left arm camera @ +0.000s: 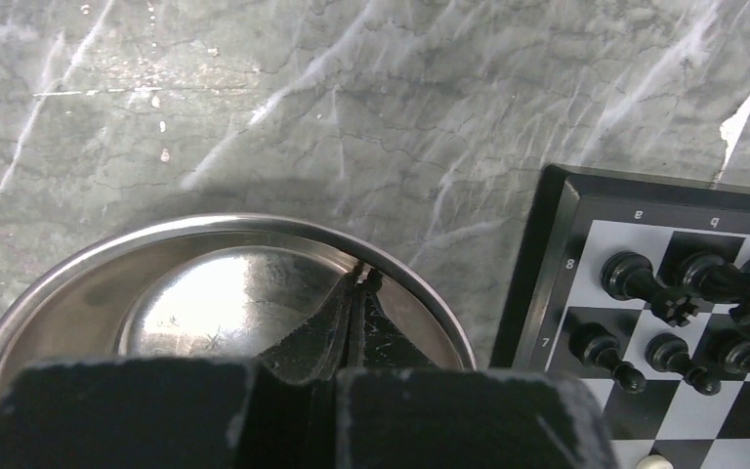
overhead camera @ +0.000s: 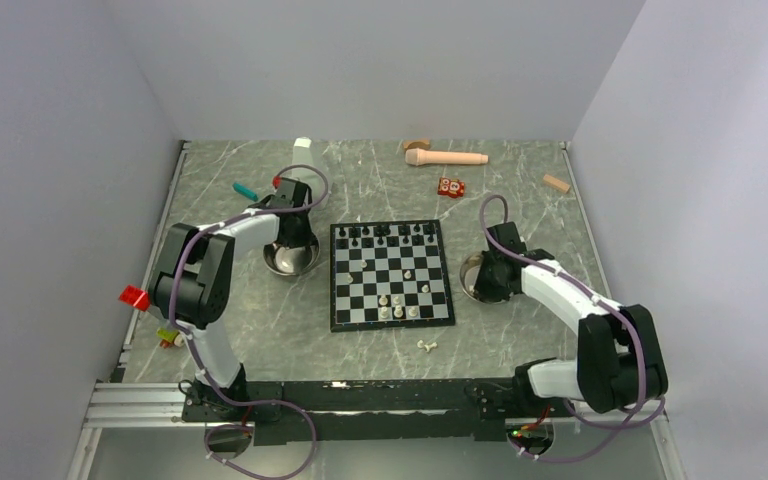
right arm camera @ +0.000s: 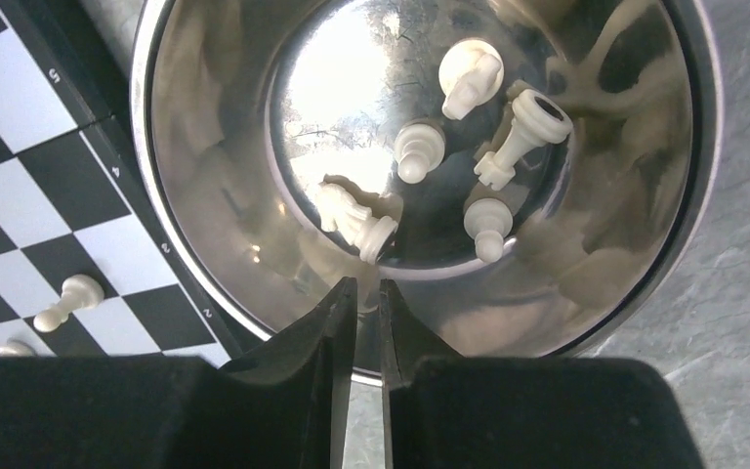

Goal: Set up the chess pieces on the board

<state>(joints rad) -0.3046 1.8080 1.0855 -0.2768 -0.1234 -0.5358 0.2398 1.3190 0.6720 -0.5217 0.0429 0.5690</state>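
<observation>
A red block (overhead camera: 135, 297) sits at the left edge of the surface (overhead camera: 250, 330). Further in, a teal stick (overhead camera: 246, 190) and a white bottle (overhead camera: 303, 158) lie towards the far side. The left pincer (left arm camera: 356, 283) hangs over the left bowl (left arm camera: 78, 283), near its far rim. Its jaws are pressed fully together with nothing between them.

The board (overhead camera: 332, 275) lies flat in the middle of the surface, between the two bowls and just beside each. Black pieces (overhead camera: 385, 233) stand in its two far rows, and the left wrist view shows some of them upright at that corner. A few white pieces (overhead camera: 397, 307) stand on the near half, with two more towards the middle. Two white pieces lie close together on the surface, just off the board's near edge.

The right pincer (right arm camera: 364, 288) hovers above the near rim of the right bowl (right arm camera: 703, 195). Its jaws are a narrow slit apart and grip nothing. Five white bowl pieces (right arm camera: 418, 151) are inside, two of them tipped over, the knight (right arm camera: 361, 225) closest to the tips.

At the far right are a wooden pestle (overhead camera: 447, 157), a red toy (overhead camera: 451, 187) and a wood block (overhead camera: 556, 183)
</observation>
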